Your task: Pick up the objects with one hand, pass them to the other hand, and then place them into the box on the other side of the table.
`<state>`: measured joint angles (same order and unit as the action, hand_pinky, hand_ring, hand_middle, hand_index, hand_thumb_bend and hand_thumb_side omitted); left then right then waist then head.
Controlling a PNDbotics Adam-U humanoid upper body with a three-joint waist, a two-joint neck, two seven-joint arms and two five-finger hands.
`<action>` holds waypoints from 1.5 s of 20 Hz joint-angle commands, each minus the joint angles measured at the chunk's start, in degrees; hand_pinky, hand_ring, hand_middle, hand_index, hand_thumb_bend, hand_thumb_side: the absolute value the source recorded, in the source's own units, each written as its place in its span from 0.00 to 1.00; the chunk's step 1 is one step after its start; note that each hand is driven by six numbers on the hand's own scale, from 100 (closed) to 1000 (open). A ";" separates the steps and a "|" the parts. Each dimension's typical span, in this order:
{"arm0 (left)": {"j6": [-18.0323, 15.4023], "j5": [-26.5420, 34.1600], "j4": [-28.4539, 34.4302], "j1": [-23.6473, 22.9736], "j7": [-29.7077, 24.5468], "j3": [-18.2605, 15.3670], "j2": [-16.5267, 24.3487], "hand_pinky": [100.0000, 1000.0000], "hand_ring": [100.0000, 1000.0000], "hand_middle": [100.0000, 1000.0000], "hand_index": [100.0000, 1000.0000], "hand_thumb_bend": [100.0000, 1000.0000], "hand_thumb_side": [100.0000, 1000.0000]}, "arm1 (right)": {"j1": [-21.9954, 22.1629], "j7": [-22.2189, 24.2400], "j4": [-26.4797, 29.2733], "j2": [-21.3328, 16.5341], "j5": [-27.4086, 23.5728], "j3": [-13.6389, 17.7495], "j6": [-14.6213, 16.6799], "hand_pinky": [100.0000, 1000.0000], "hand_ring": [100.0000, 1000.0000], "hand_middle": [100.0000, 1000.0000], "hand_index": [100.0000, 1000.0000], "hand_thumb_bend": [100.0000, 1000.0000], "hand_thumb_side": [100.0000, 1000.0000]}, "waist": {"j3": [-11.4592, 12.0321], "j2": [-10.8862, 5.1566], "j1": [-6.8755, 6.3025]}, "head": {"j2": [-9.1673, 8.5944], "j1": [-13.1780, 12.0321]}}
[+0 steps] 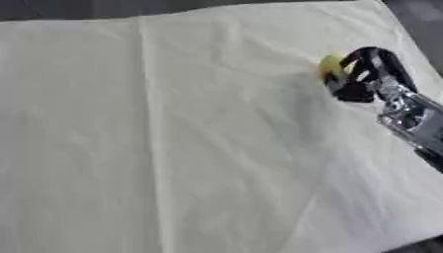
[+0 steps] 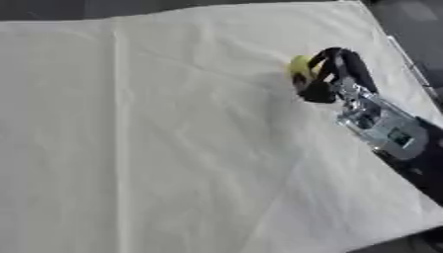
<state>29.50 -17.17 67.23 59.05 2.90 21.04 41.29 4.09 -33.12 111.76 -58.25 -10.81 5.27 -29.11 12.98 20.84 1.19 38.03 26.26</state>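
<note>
The right hand [image 2: 333, 71] comes in from the four o'clock corner on a black and silver arm, and its fingers are curled round a small yellow-green object [image 2: 300, 66] at about two o'clock on the table. The object shows only as a rounded sliver at the fingers' left edge; what it is cannot be made out. Whether it rests on the cream cloth [image 1: 173, 148] or hangs just above it is not clear — a soft shadow lies on the cloth just left of and below the hand.

The left hand shows in neither view, and neither does the box named in the task.

Judging from this, the pick-up is in hand and the pass to the other hand is yet to come. The risks look like these:

- Most of the object sticks out past the fingers on one side, so it could slip or roll free when lifted.
- The cloth is loose and creased, with folds running from twelve to six o'clock; a fingertip dragging could pull it along with the object.
- The handover calls for the left hand to reach the middle of the table — a mistimed release would drop the object onto the cloth, where a round thing may roll toward the near edge.

No brand, label or readable writing shows anywhere.
</note>
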 commanded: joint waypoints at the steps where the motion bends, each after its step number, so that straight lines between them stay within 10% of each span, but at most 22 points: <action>1: 0.10 -0.09 0.48 0.51 0.01 -0.55 2.22 0.75 0.75 0.64 0.74 0.22 0.36 | 0.31 -1.08 2.62 -2.37 0.21 1.24 1.16 0.43 0.56 0.22 0.35 0.13 0.00 | -0.33 -2.93 0.16 | 0.38 -0.63; 12: 0.13 -0.27 0.32 0.16 0.16 -0.84 2.19 0.75 0.75 0.63 0.74 0.22 0.36 | 1.35 0.52 2.83 -0.83 4.31 0.45 14.17 0.42 0.56 0.22 0.36 0.06 0.00 | -1.91 -4.43 -0.13 | 1.41 -1.65; 21: 0.09 -0.28 1.01 1.26 0.22 -1.05 1.56 0.75 0.75 0.63 0.74 0.22 0.35 | -3.22 0.33 2.83 4.64 14.45 -6.31 25.36 0.43 0.56 0.23 0.36 0.04 0.00 | -2.18 -5.35 -0.97 | 1.50 -2.30; 30: -0.51 -0.70 1.24 2.85 -0.96 -0.31 0.53 0.75 0.75 0.63 0.73 0.23 0.35 | -7.16 2.27 2.83 6.87 24.99 -13.46 29.64 0.46 0.56 0.23 0.37 0.07 0.00 | -2.15 -6.18 -1.32 | 1.91 -3.34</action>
<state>29.13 -17.53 67.34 60.52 2.23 21.06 40.73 -2.57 -31.13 113.73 -50.35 12.87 -7.90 -0.22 10.80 16.90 0.75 39.73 23.21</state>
